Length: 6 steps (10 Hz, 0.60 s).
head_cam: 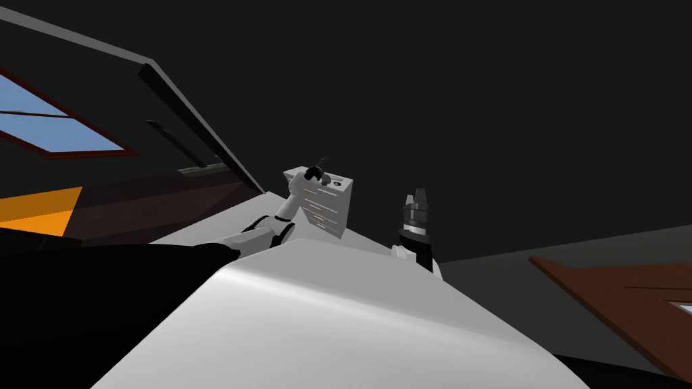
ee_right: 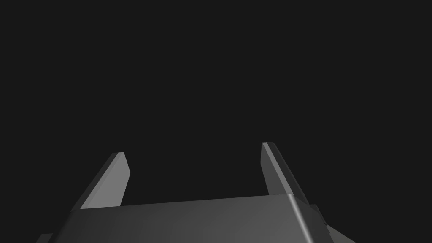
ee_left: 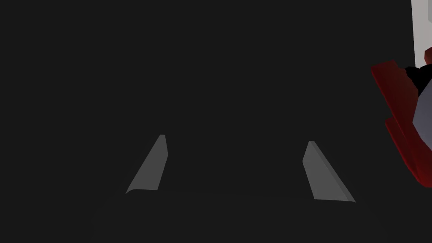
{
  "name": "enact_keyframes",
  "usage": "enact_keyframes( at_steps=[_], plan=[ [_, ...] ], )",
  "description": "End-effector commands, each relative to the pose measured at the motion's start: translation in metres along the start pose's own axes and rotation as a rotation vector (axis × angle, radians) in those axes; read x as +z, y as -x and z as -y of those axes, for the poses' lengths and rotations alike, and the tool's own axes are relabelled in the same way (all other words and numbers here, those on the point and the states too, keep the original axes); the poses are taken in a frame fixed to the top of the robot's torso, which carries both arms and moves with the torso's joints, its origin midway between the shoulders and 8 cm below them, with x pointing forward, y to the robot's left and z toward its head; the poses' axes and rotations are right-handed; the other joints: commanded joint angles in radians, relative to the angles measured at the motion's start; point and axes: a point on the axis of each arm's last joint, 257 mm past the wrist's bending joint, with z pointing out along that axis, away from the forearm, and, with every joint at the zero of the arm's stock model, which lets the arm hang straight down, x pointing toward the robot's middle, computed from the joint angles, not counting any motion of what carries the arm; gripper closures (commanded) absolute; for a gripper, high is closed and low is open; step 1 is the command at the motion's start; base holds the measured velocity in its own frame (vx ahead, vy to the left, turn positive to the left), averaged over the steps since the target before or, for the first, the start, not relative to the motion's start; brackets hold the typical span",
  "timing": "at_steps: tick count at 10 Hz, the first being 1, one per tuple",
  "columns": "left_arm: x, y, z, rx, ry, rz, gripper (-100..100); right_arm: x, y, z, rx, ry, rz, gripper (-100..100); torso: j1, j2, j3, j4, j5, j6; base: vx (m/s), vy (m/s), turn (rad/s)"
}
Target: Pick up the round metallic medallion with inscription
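A small white chest of drawers stands ahead of me. My left arm reaches over its top, where the left gripper hovers above a few small items too tiny to identify. In the left wrist view the left gripper is open with nothing between its fingers, facing a flat dark surface. Off to one side of it lie a dark red band-like thing and a pale grey rounded part; I cannot tell what they are. My right gripper points upward beside the chest, open and empty.
A dark wall rises behind the chest. A window with a dark red frame is far to the left, above an orange patch. A brown panel lies at the lower right.
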Motion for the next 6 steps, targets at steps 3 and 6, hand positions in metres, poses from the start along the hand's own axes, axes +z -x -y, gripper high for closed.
enact_keyframes(
  at_steps=[3,6],
  plan=[
    [0.017,0.013,-0.011,0.026,0.096,0.005,-100,0.000,0.000,0.000,0.000,0.000,0.000,0,0.000,0.000,0.000,0.000,0.000,0.000,0.020,-0.024,0.041],
    [0.028,0.025,-0.022,0.043,0.177,0.008,-100,0.000,0.000,0.000,0.000,0.000,0.000,0,0.001,0.000,0.000,0.000,0.000,0.000,0.019,-0.025,0.044]
  ],
)
